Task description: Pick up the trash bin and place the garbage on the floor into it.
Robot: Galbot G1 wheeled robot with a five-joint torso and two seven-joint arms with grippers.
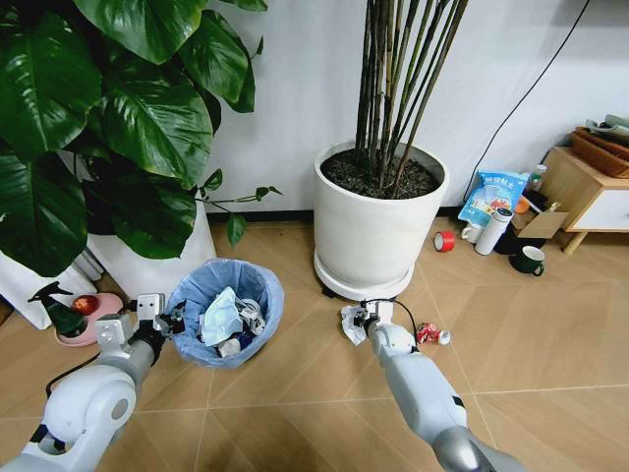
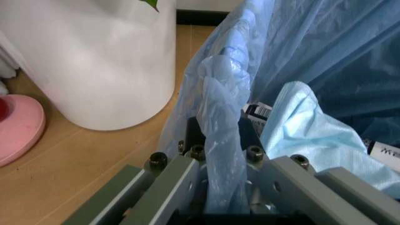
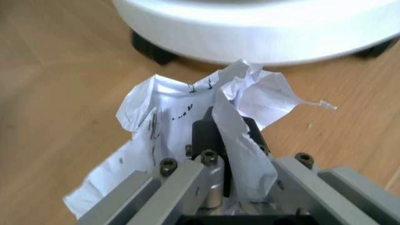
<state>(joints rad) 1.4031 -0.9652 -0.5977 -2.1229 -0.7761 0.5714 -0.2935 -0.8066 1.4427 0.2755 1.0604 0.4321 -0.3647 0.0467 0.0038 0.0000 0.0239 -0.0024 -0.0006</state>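
Between the right gripper's point(image 3: 216, 154) fingers point(image 3: 206, 133), crumpled paper point(image 3: 187, 122) is being pinched just off the floor point(image 1: 295, 393), beside the plant pot point(image 1: 378, 221). Left gripper point(image 2: 218, 164) is clamping the trash bin point(image 1: 228, 310) rim (bag-lined, slippery). Paper looks light, crushable; gripping the middle fold seems safest.

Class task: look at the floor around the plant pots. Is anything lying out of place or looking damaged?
Yes. A crushed red can lies on the floor beside the right arm, away from the trash bin. The right gripper is shut on crumpled white paper by the pot's base. The left gripper clamps the bin's bag rim.
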